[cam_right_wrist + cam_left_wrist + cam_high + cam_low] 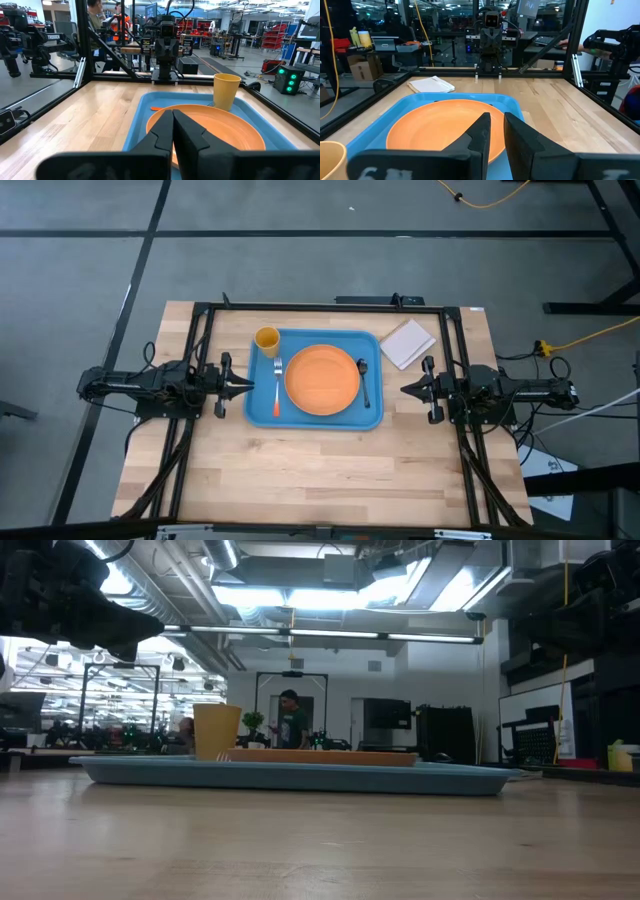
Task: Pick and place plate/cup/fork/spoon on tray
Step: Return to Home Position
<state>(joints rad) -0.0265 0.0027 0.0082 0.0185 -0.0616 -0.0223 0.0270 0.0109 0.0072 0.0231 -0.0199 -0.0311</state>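
The light-blue tray (pixel 262 405) lies mid-table. On it the orange plate (pixel 321 380) lies flat in the middle. The yellow cup (pixel 266 339) stands upright in the tray's far left corner. The fork (pixel 277 385) lies left of the plate and the dark spoon (pixel 364 380) right of it. My left gripper (pixel 248 385) is slightly open and empty just off the tray's left rim, pointing at it; its wrist view shows the plate (pixel 435 130) ahead. My right gripper (pixel 405 390) is shut and empty just off the tray's right rim; its wrist view shows the plate (pixel 220 130) and cup (pixel 226 91).
A white square pad (pixel 408 343) lies on the table beyond the tray's far right corner. A dark frame of bars (pixel 320 306) runs around the work area. Bare wood lies between the tray and the table's near edge. People stand in the room beyond the table.
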